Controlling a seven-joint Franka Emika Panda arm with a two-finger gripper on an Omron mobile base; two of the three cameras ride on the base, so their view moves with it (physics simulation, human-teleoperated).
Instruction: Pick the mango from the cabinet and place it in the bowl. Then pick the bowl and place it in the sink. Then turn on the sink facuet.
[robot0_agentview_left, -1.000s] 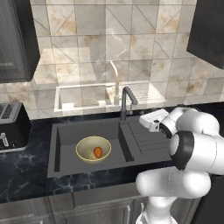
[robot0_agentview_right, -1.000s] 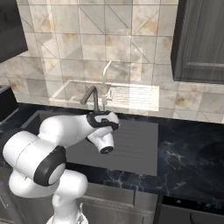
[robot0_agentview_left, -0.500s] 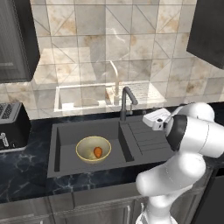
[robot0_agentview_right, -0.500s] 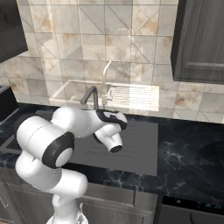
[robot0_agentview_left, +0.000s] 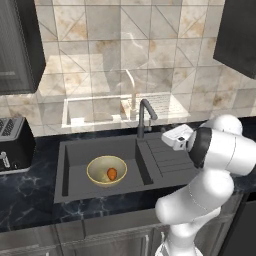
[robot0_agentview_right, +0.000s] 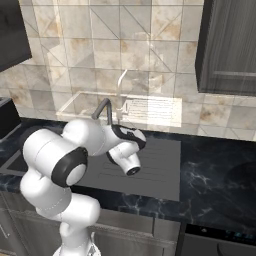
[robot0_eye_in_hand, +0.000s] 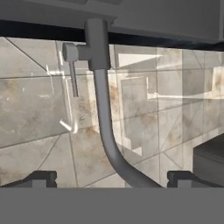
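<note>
Spread claw (robot0_eye_in_hand: 111, 178) faced toward the slim dark grey metal faucet (robot0_eye_in_hand: 103, 109)
The small orange-red mango (robot0_agentview_left: 112, 173) is seen inside the pale yellow-tan bowl (robot0_agentview_left: 96, 172) in the dark grey sink (robot0_agentview_left: 75, 155); the spout's tip is cut off.

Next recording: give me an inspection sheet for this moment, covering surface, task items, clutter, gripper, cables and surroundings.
Surface: black marbled counter around the sink.
Mango: the mango lies inside the bowl.
Bowl: sits in the basin of the sink, left of the ribbed drainboard.
Faucet: the sink faucet stands upright behind the basin; in the hand view its stem and side lever are seen upside down, between the fingertips and apart from them; no water seen.
Clutter: a toaster at the left counter edge.
Gripper: the gripper is open, holds nothing, and points at the faucet.
Cables: nothing seen.
Surroundings: tiled backsplash, dark wall cabinets at both upper corners.
</note>
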